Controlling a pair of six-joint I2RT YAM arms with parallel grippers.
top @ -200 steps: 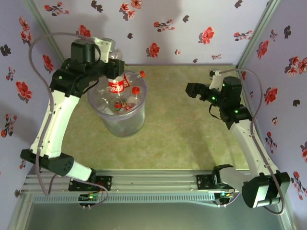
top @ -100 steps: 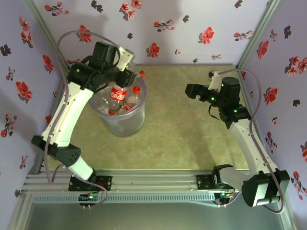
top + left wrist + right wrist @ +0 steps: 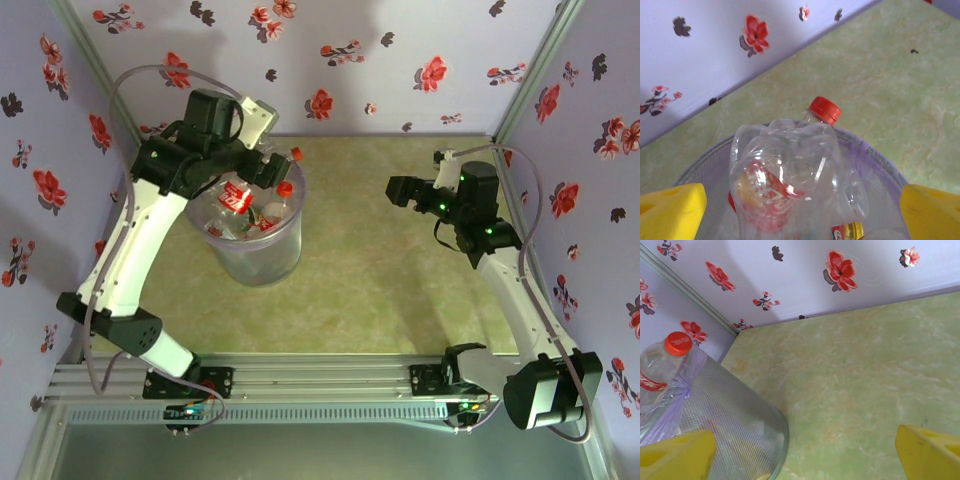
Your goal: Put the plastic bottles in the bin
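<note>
The pale-lavender bin (image 3: pixel 297 228) stands at the left of the table with several plastic bottles in it. My left gripper (image 3: pixel 262 168) hangs over its far rim, open. Below it a clear bottle with a red label (image 3: pixel 237 197) lies among the others. In the left wrist view that bottle (image 3: pixel 785 175) shows bottom-up between my widely spread yellow fingers (image 3: pixel 670 210), touching neither. Behind it a red-capped bottle (image 3: pixel 824 110) leans on the bin's rim (image 3: pixel 875 155). My right gripper (image 3: pixel 398 189) hovers open and empty at mid-right, facing the bin (image 3: pixel 725 405).
A red-capped bottle (image 3: pixel 660 365) pokes above the bin's rim in the right wrist view. A yellow-labelled bottle (image 3: pixel 850 231) lies low in the bin. Flowered walls close the table at back, left and right. Bare green tabletop (image 3: pixel 380 280) spreads between bin and right arm.
My left gripper swung right over the bin and opened. The red-labelled bottle it held upright has dropped lower into the bin. The right arm stayed still.
</note>
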